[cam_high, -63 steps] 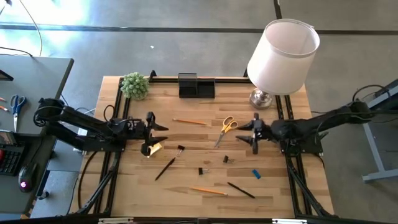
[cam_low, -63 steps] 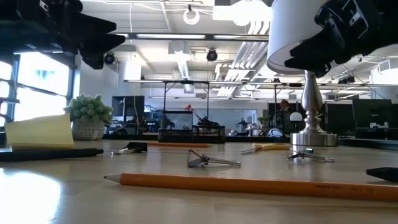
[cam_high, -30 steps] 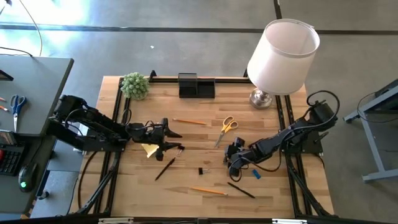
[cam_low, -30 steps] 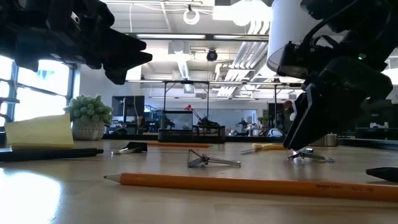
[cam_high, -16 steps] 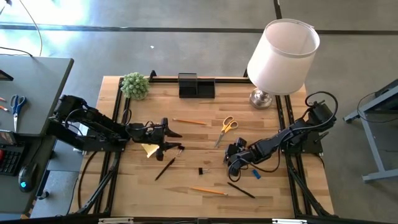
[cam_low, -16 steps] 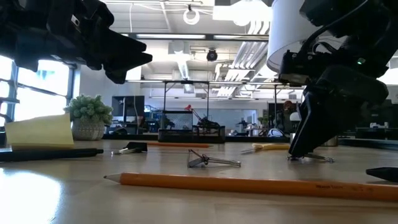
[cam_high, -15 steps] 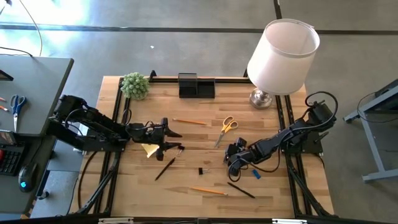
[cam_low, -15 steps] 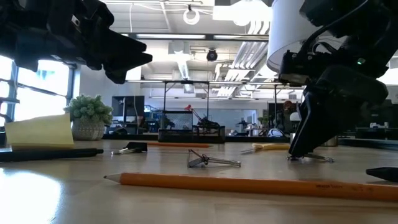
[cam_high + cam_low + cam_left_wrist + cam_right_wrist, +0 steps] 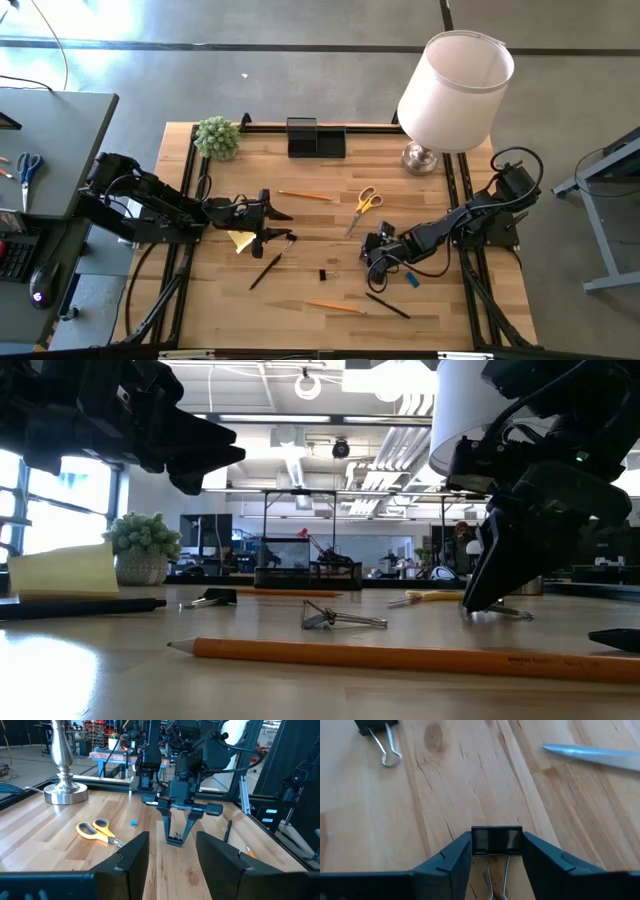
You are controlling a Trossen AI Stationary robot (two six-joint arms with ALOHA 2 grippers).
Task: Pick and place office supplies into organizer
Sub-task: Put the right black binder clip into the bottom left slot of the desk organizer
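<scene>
Pinching down at table centre-right, the right gripper (image 9: 372,252) has its two fingers (image 9: 451,855) pressed against both sides of a small black binder clip (image 9: 496,841) that sits on the wood, wire handles toward the wrist cam; looks grasped, clip not lifted. A second clip (image 9: 323,274) lies nearby at approx 8 o'clock from it, the small blue block (image 9: 411,279) at 4 o'clock, and the yellow-handled scissors (image 9: 365,206) at 12 o'clock.

Left gripper (image 9: 278,226) hovers above the table at 9 o'clock of centre, fingers apart w/ nothing between them. Sticky-note pad (image 9: 242,240) just beside it at 8 o'clock, a black pen (image 9: 266,270) at 6 o'clock.

Organizer (image 9: 315,138) sits at the far edge, 12 o'clock, between the plant (image 9: 217,137) and the lamp (image 9: 452,85). One pencil (image 9: 305,196) lies mid-table, another pencil (image 9: 335,307) near the front edge w/ a second pen (image 9: 387,305) next to it.
</scene>
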